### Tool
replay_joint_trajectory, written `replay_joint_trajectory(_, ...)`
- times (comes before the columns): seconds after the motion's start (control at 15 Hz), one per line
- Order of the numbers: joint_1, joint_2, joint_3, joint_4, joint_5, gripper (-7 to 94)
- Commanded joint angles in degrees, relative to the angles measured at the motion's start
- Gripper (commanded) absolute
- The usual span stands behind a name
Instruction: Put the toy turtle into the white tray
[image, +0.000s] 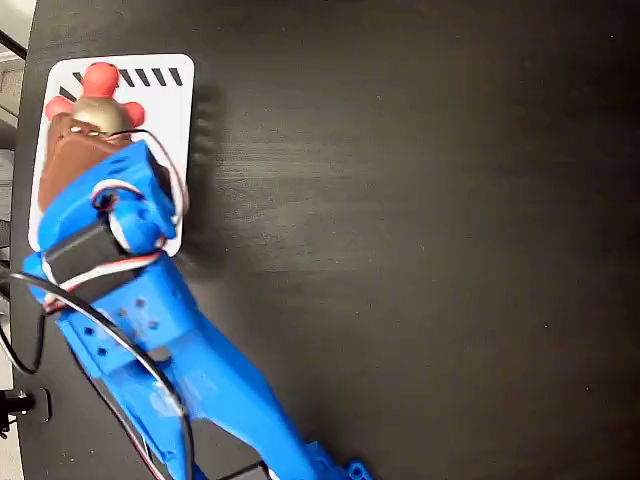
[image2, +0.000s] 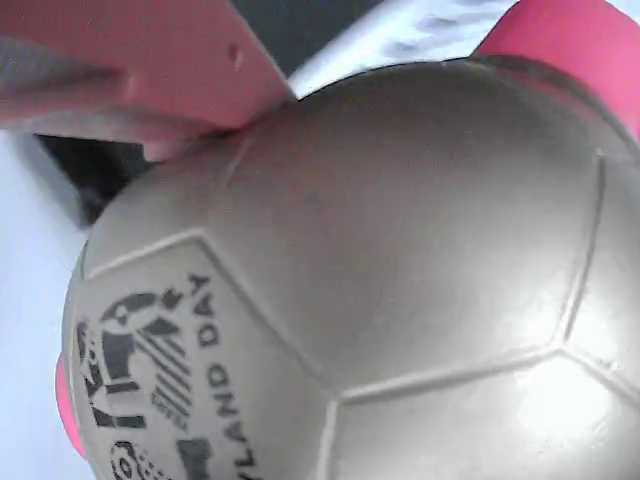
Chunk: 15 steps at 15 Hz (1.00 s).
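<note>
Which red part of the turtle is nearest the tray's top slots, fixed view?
The round head, at the shell's top end by the slots; the feet flank the shell lower.

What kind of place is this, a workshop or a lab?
Probably a hobby or lab robot workbench: a bare black table, a blue plastic arm with loose wiring, and only a toy turtle over a white tray. Little else shows.
</note>
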Motion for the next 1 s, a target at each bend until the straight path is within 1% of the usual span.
replay_joint_trajectory(0.0,-1.2,-0.7,-1.3,-2.4,0.9,-1)
replay_joint_trajectory(0.2,-2.2,-6.1,-3.4,-1.9,1.1,-1)
replay_joint_trajectory(0.4,-2.7,-12.5,-10.1,3.8,1.2,-1)
replay_joint_trajectory(0.73,-3.0,-17.6,-14.6,3.5,1.2,-1)
replay_joint_trajectory(0.8,-3.0,-18.5,-15.4,3.4,1.2,0)
replay_joint_trajectory(0.87,-3.0,-19.3,-16.0,3.4,1.2,4)
replay_joint_trajectory(0.93,-3.0,-20.2,-16.6,3.7,1.4,12)
